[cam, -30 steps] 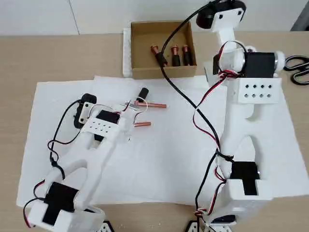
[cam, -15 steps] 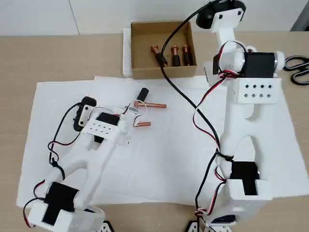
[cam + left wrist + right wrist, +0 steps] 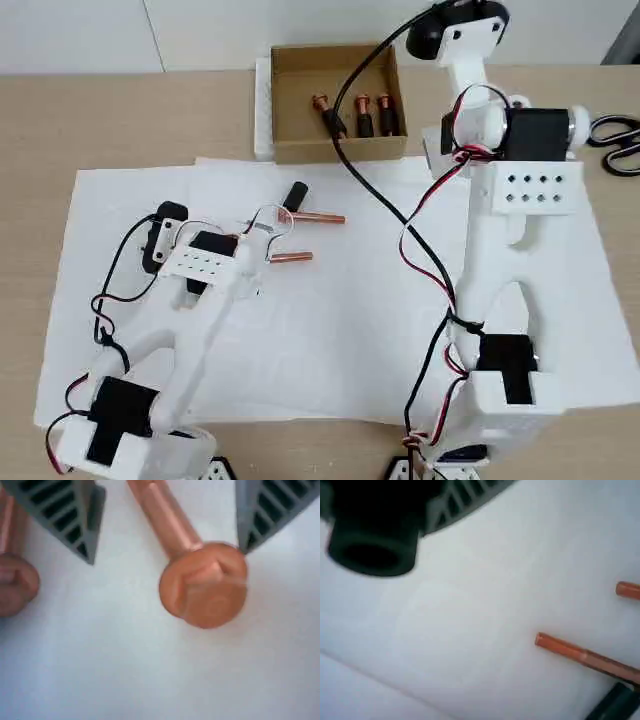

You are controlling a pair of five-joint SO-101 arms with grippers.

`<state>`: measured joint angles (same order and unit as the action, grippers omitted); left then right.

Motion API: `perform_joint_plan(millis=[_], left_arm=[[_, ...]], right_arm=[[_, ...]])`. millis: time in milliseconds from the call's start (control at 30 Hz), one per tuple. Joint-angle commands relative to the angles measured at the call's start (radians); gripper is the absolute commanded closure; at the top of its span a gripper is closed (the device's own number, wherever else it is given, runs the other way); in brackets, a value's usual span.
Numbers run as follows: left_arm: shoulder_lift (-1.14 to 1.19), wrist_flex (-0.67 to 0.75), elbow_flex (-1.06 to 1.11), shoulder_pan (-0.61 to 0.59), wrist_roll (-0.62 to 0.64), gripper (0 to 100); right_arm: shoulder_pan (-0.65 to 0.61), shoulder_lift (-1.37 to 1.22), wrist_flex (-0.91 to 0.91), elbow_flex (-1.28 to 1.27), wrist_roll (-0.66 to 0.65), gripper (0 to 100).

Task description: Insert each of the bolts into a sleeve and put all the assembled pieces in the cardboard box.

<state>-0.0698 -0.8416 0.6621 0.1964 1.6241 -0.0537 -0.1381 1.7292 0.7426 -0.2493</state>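
One bolt [image 3: 202, 592] lies between the left claw's [image 3: 167, 555] spread fingers [image 3: 65, 510], head beside one; right claw [image 3: 455, 28] pinches a sleeve [image 3: 372, 542].

At twelve o'clock the cardboard box [image 3: 330, 148] is holding three sleeved copper bolts [image 3: 362, 115]. A far bolt [image 3: 318, 217] and a near bolt [image 3: 291, 257] are lying bare at centre, a loose black sleeve [image 3: 296, 193] lying at the far bolt's eleven o'clock. A held sleeve [image 3: 372, 540] is hanging aloft.
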Motion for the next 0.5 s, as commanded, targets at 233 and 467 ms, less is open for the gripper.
perform_joint_plan(millis=[233,467], left_arm=[[0.087,0.058,-0.038,-0.011,-0.034,84],[0.095,-0.002,-0.084,-0.008,-0.038,91]], right_arm=[[-0.004,0.065,0.004,0.003,0.008,99.5],[-0.004,0.065,0.005,0.003,0.008,99.5]])
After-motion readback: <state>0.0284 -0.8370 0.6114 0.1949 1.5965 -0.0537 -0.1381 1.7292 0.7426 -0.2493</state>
